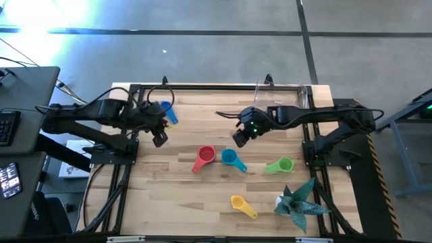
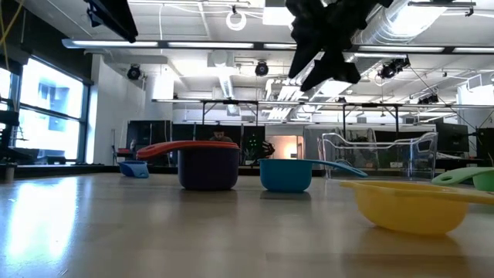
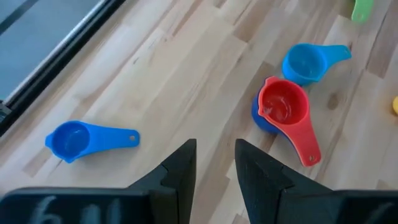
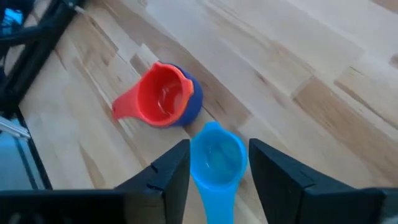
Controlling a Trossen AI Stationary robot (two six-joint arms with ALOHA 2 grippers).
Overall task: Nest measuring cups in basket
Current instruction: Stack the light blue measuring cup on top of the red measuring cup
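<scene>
A red cup (image 1: 204, 156) sits nested inside a darker purple cup (image 2: 208, 170) at the table's middle. Just right of them a light blue cup (image 4: 214, 158) stands on the wood. My right gripper (image 4: 214, 177) hangs open above it, one finger on either side in the wrist view, well clear of it in the low view (image 2: 324, 54). My left gripper (image 3: 214, 168) is open and holds nothing, raised over the table's left part (image 1: 160, 138). A small blue cup (image 1: 169, 112) lies at the far left. A green cup (image 1: 280, 165) and a yellow cup (image 1: 241, 204) lie nearer right. The clear basket (image 2: 378, 154) stands at the far right.
A teal spiky plant (image 1: 300, 202) stands at the near right corner. A black metal frame (image 1: 216, 88) runs along the table's far edge and sides. Bare wood lies between the small blue cup and the red cup.
</scene>
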